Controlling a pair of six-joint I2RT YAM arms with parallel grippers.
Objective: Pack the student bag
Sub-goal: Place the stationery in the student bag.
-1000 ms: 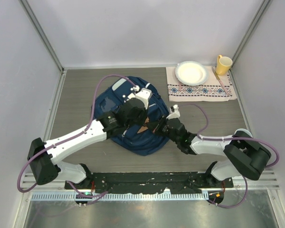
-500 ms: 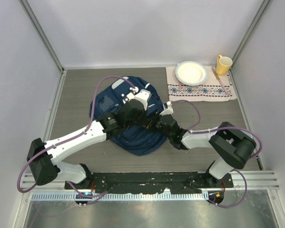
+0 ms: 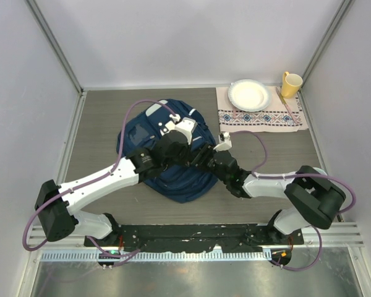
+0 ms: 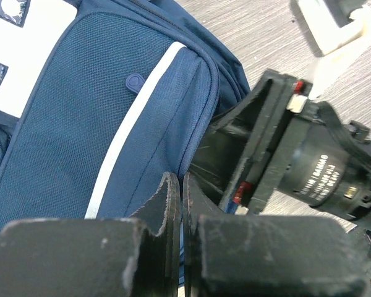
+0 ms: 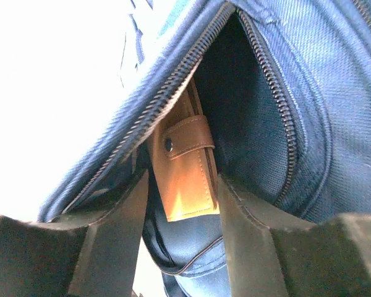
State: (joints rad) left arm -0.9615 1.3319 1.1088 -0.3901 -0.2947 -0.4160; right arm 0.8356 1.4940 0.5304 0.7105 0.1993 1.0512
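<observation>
The student bag lies flat on the table, navy with a white stripe. My left gripper is shut on a fold of its fabric at the opening's edge and holds it up. My right gripper reaches into the unzipped opening from the right, jaws apart. A brown leather wallet with a snap strap sits inside the bag between the open fingers. In the top view both grippers meet at the bag's right side, and the wallet is hidden there.
At the back right, a white plate rests on a patterned cloth, with a yellow mug beside it. Grey walls enclose the table on three sides.
My right gripper pushed further into the bag's opening and its jaws came apart around the brown wallet inside. My left gripper kept its hold and hardly moved.
</observation>
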